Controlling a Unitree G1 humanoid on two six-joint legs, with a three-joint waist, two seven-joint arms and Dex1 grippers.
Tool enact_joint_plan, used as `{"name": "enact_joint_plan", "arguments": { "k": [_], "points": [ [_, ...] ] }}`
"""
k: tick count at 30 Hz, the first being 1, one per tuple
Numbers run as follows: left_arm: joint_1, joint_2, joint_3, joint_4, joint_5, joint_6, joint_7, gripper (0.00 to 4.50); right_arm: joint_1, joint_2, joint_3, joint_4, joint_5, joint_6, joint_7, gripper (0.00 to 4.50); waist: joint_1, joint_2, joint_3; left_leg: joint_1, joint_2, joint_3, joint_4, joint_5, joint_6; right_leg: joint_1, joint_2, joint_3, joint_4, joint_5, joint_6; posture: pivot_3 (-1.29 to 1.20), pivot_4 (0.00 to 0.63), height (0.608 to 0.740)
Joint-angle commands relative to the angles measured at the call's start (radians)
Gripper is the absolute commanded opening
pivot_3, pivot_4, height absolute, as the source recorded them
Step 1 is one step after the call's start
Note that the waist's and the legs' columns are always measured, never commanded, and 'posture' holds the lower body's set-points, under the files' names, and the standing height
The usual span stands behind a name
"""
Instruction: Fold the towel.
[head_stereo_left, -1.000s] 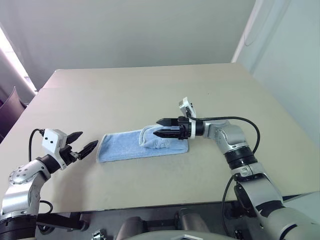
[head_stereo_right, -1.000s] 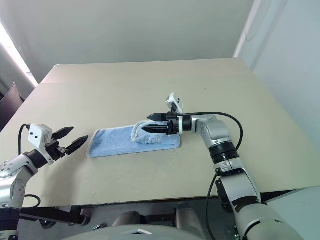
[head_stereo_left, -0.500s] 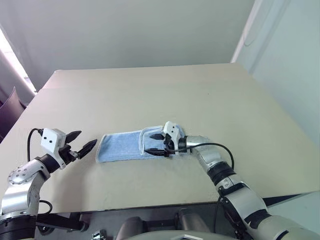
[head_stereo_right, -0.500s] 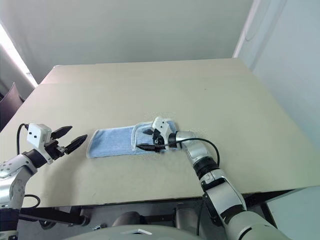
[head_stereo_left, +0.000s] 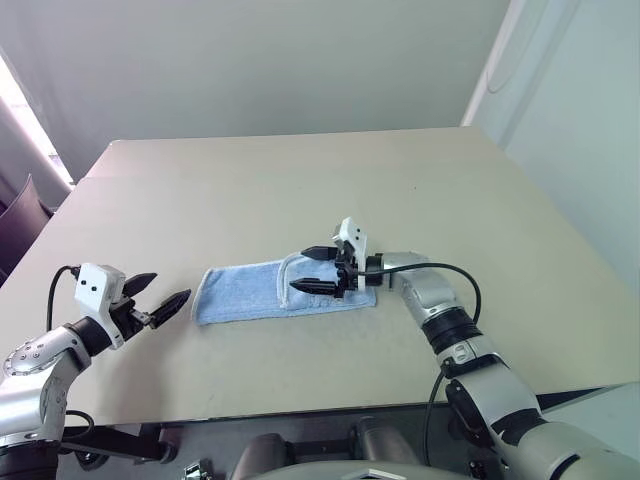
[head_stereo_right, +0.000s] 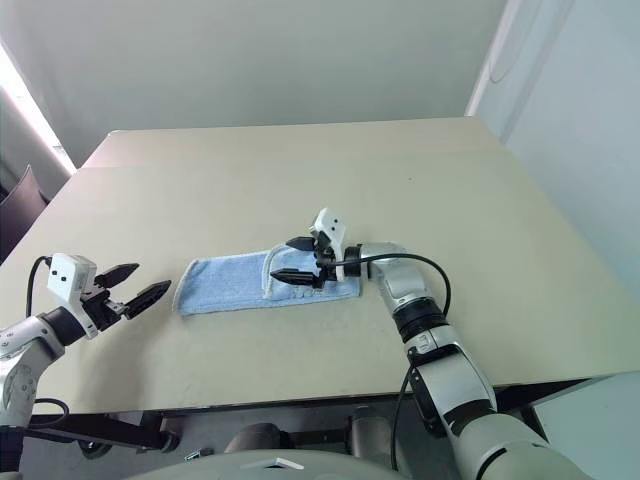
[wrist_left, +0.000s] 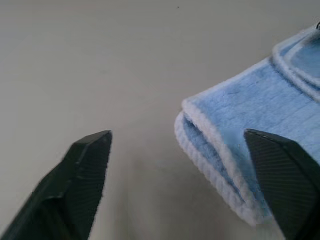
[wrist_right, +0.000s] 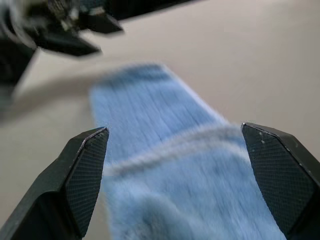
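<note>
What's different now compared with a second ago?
The right pincer dipped onto the towel, then lifted a little; its jaws now stand wider over the folded end. The left pincer sank slightly toward the near edge, open and apart. The towel kept its place.

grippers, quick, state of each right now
left gripper: open, holding nothing, beside the end of the towel.
right gripper: open over the towel's folded part, gripping nothing.
</note>
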Motion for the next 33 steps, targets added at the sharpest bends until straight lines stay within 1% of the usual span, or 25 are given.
{"name": "enact_joint_plan", "arguments": {
  "k": [1,4,8,13,18,25,29,33],
  "points": [
    [-0.020,0.037,0.005,-0.012,-0.009,0.146,0.063,4.48,-0.022,-0.021,-0.047,-0.143,0.099,0.164,0.011,4.50,0.001,0.000,0.000,0.000,0.000,0.000,0.000,0.000,0.000,0.000,0.000,0.000,0.000,0.000,0.000,0.00,0.000,0.740],
    [-0.028,0.046,-0.051,-0.018,0.004,0.250,0.085,4.48,-0.037,-0.028,-0.075,-0.185,0.161,0.283,-0.004,4.50,0.001,0.000,0.000,0.001,0.000,-0.001,0.000,0.000,0.000,0.001,0.001,0.000,0.001,0.000,0.000,0.00,0.000,0.740],
    [-0.111,-0.017,-0.064,0.006,-0.065,0.407,0.131,4.48,-0.054,-0.032,-0.086,-0.199,0.190,0.385,-0.040,4.50,0.004,0.000,0.000,0.001,0.000,-0.001,0.001,0.000,0.000,0.001,0.001,-0.001,0.000,0.000,0.000,0.00,0.000,0.740],
    [-0.202,-0.071,-0.098,0.036,-0.081,0.532,0.169,4.48,-0.050,-0.043,-0.096,-0.292,0.236,0.473,-0.063,4.50,0.006,0.001,0.000,0.001,-0.001,-0.001,0.001,0.000,0.000,0.002,0.001,-0.002,0.001,0.000,0.000,0.00,0.000,0.740],
    [-0.217,-0.083,-0.108,0.015,-0.111,0.597,0.132,4.48,-0.041,-0.060,-0.103,-0.308,0.246,0.485,-0.085,4.50,0.006,0.001,-0.001,0.002,-0.002,-0.002,0.001,0.000,0.000,0.004,0.000,-0.002,0.000,0.000,0.000,0.00,0.000,0.740],
    [-0.189,-0.061,-0.024,-0.043,-0.216,0.676,0.102,4.48,-0.025,-0.070,-0.102,-0.313,0.259,0.480,-0.103,4.50,0.001,0.001,-0.001,0.001,-0.002,-0.002,0.001,0.000,0.000,0.004,0.000,-0.002,-0.001,0.000,0.000,0.00,0.000,0.740],
    [-0.169,-0.054,-0.006,-0.055,-0.241,0.691,0.102,4.48,-0.027,-0.066,-0.099,-0.300,0.258,0.470,-0.108,4.50,0.000,0.001,-0.001,0.001,-0.001,-0.002,0.001,0.000,0.000,0.003,0.001,-0.001,0.000,0.000,0.000,0.00,0.000,0.740],
    [-0.168,-0.071,-0.003,-0.049,-0.248,0.668,0.109,4.48,-0.032,-0.055,-0.094,-0.276,0.246,0.443,-0.122,4.50,0.001,0.001,0.000,0.001,-0.001,-0.002,0.001,0.000,0.000,0.003,0.002,-0.001,0.000,0.000,0.000,0.00,0.000,0.740]
  ]
}}
